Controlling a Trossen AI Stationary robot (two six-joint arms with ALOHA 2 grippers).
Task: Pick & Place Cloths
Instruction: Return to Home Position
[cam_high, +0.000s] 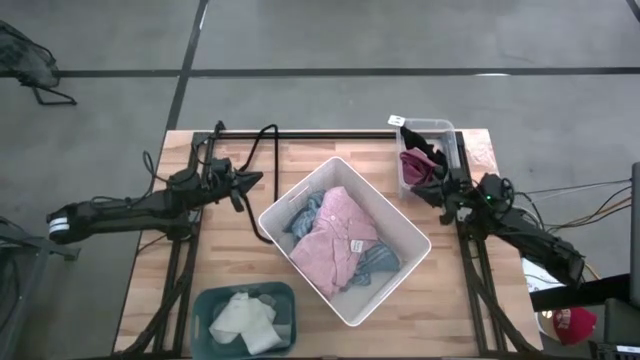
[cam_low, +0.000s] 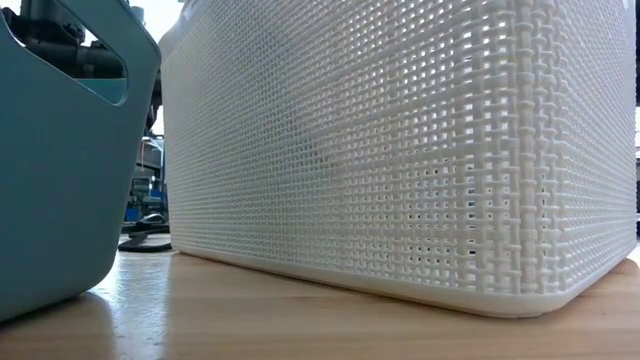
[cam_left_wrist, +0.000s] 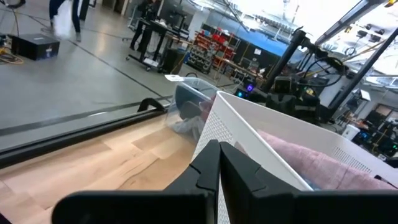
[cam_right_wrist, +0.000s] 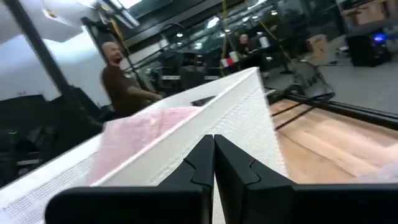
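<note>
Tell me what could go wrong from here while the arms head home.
The right gripper, jaws shut, sits close to the transparent bin at the table edge; a swing could nudge it. The maroon cloth reaches that bin's rim beside the gripper and might snag. The black cable loops by the left gripper, also shut; it could catch.

Thin black cable (cam_high: 265, 128) on the wooden table (cam_high: 440, 310); off its corner, perhaps a red cap (cam_high: 573, 324).

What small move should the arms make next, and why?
Probably retract both arms home. Pink cloth lies in the white bin, cream cloth in the teal bin, maroon cloth in the clear bin; left gripper and right gripper are shut, empty.
</note>
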